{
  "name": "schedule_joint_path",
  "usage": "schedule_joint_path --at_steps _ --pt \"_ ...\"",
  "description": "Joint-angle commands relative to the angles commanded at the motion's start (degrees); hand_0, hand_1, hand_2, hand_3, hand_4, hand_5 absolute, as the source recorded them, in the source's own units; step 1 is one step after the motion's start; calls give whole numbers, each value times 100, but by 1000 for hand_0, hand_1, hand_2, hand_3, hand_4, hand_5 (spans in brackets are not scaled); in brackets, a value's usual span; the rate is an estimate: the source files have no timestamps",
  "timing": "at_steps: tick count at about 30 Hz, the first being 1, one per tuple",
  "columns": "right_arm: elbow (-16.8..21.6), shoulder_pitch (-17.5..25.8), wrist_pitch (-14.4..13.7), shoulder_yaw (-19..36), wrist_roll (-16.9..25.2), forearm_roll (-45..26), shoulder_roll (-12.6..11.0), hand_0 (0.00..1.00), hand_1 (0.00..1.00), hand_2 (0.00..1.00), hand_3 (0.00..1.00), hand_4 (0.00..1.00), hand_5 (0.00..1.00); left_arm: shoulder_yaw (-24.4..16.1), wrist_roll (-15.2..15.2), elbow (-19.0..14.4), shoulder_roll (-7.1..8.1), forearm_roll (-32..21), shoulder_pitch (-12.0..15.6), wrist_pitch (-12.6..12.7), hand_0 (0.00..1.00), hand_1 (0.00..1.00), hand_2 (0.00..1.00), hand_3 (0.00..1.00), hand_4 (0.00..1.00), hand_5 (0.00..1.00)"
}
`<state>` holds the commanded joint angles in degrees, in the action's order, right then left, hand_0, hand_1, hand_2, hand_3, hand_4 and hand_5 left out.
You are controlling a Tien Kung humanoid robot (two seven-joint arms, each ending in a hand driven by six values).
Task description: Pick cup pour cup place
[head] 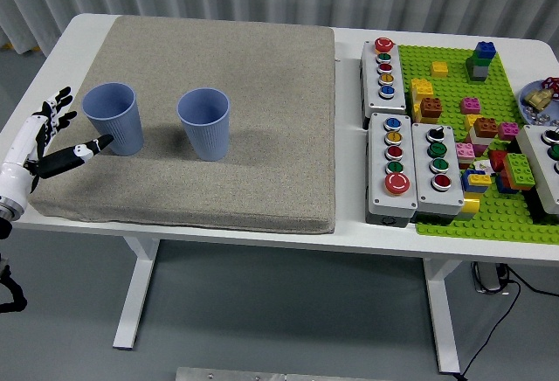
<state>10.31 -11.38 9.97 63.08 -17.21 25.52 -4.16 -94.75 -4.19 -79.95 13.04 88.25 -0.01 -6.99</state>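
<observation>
Your left hand sits at the left edge of the grey mat, fingers spread and relaxed, nothing in it, with the thumb stretched out toward the left cup and ending just beside its base. You can't see the right hand at all.

Biggest thing first: the white table fills most of the view, and the grey mat covers its left and middle part. On the right side you've got a green brick baseplate scattered with coloured bricks. Three grey button boxes sit by the baseplate's left edge: one further back with a row of coloured buttons, and two side by side nearer you, also with button rows. Another box is cut off at the right edge.

Then the cups, both blue, both upright and open side up on the left part of the mat. Your left cup is nearest the hand, and the right cup stands near it, with a gap between them. Can't tell if either has anything inside.
</observation>
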Motion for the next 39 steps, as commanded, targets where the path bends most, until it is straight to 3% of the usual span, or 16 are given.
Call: schedule_joint_path --at_steps 11,28,39 --pt "0 2 -12 -28 -2 -37 24 745 714 773 614 169 214 106 -46 468 -136 43 -142 10 893 900 998 998 976 408" --pt "0 13 -34 -100 13 -125 81 746 714 771 614 171 215 65 -140 1101 -394 62 -704 32 890 898 998 998 975 424" --pt "0 15 -29 -143 18 -158 92 746 715 770 614 174 218 -5 -182 1351 -435 161 -849 49 889 896 998 998 975 428"
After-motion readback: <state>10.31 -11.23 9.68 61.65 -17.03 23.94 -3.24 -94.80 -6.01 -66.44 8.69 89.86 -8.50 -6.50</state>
